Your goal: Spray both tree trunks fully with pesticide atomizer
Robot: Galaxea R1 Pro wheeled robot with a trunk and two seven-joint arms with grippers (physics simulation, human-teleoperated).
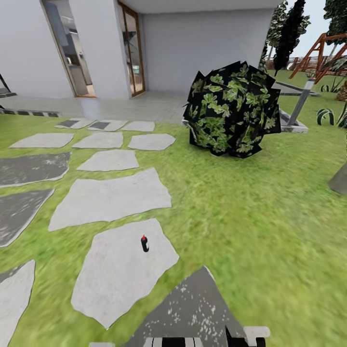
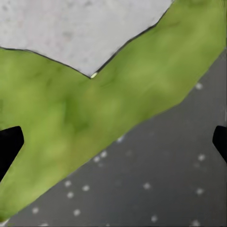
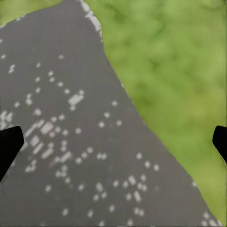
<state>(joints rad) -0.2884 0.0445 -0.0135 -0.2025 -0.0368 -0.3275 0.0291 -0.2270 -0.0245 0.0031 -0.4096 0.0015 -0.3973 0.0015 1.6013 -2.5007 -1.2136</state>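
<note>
The pesticide atomizer (image 1: 144,243), a tiny dark bottle with a red top, stands upright on a light grey paving stone (image 1: 120,274) in the lawn, in the lower middle of the head view. A grey, widening base of a tree trunk (image 1: 340,180) shows at the right edge. My left gripper (image 2: 113,144) is open over grass and a dark speckled stone (image 2: 156,179), its dark fingertips (image 2: 9,144) far apart. My right gripper (image 3: 113,144) is open too, above the same kind of dark stone (image 3: 71,142), with nothing between its fingers.
A round dark bush (image 1: 233,115) sits on the grass ahead to the right. Stepping stones (image 1: 111,195) lead to the white house (image 1: 202,43) and its tiled terrace. A slanted grey post in a planter (image 1: 300,103) and a red wooden frame (image 1: 323,50) stand at the far right.
</note>
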